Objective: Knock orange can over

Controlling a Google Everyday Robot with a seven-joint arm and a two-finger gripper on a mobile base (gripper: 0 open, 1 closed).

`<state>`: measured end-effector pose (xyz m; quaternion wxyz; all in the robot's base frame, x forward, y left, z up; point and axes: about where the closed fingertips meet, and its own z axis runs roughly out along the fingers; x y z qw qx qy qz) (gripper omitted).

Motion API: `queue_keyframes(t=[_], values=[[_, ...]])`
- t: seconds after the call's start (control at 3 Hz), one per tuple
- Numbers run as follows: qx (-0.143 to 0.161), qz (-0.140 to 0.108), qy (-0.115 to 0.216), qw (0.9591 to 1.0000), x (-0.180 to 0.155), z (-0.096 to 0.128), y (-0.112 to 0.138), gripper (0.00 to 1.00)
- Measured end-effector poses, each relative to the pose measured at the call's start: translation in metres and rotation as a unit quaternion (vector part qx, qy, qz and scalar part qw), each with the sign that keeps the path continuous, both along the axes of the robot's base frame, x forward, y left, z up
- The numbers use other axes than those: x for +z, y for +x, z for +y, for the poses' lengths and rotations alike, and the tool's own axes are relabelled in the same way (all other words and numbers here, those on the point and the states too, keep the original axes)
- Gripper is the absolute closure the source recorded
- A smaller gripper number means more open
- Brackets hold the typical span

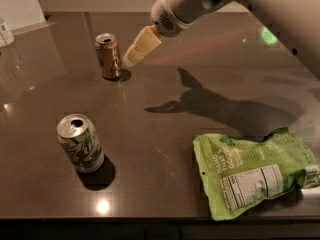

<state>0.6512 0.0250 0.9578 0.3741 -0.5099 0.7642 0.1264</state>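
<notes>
Orange can [108,56] upright, back-left on table [165,114]. Gripper [130,59] just to its right, not touching, fingers wide open w/ nothing held. White-green can [81,143] front-left, green pouch [252,171] front-right.

Table: a dark brown glossy tabletop [165,129] is seen, with light spots reflected on it.
Can: a white-and-green aluminium drink can [80,143] is stood upright at front left.
Pouch: a light green plastic snack pouch [252,171] is laid flat at front right.
Far left: a white container [5,32] is cut off by the edge.
</notes>
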Motion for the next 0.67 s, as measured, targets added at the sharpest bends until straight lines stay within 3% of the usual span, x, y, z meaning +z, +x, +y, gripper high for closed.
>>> queue_keyframes(t=[0.67], values=[[-0.008, 0.011, 0.039, 0.9992, -0.026, 0.051, 0.034, 0.0]])
